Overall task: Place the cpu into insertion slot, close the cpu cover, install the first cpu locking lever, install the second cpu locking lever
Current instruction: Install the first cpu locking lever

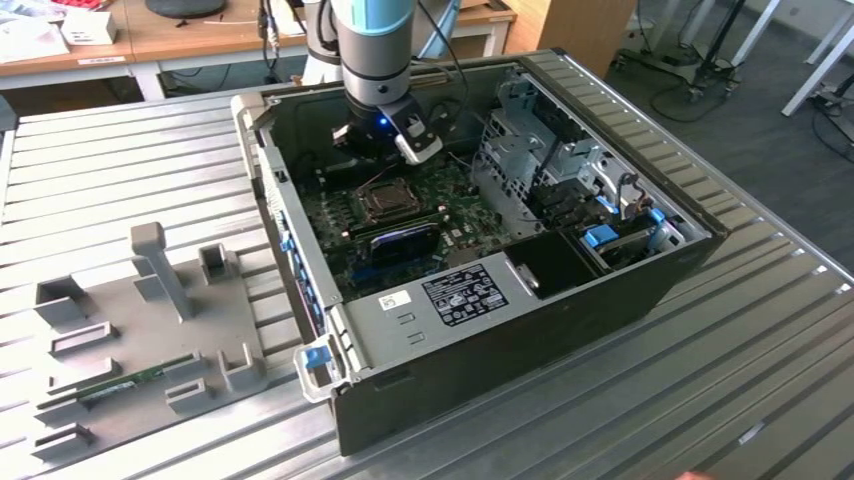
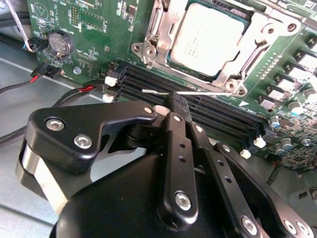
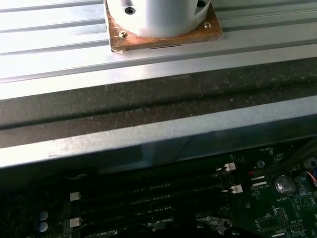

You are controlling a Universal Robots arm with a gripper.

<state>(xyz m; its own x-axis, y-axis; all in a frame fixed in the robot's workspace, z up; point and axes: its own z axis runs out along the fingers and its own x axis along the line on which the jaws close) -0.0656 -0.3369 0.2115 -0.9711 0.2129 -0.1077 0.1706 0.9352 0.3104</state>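
In the exterior view the arm reaches into the open computer case [image 1: 534, 330], and my gripper [image 1: 383, 145] hangs just behind the insertion slot [image 1: 388, 201] on the green motherboard. In the second wrist view the cpu [image 2: 210, 34] lies flat in the socket. The cpu cover [image 2: 253, 40] is folded down, framing the cpu's grey top. A thin silvery locking lever [image 2: 208, 92] runs along the socket's edge above the black memory slots. My gripper [image 2: 177, 101] is shut, its fingertips together right at that lever rod. I cannot tell whether they pinch it or only touch it.
Long black memory slots [image 2: 218, 116] lie under the fingertips. A coin battery [image 2: 58, 42] and red-black cables [image 2: 44, 72] sit at the board's edge. The metal drive cage [image 1: 561, 170] stands on the exterior view's right. A grey fixture plate [image 1: 134, 330] rests on the table outside.
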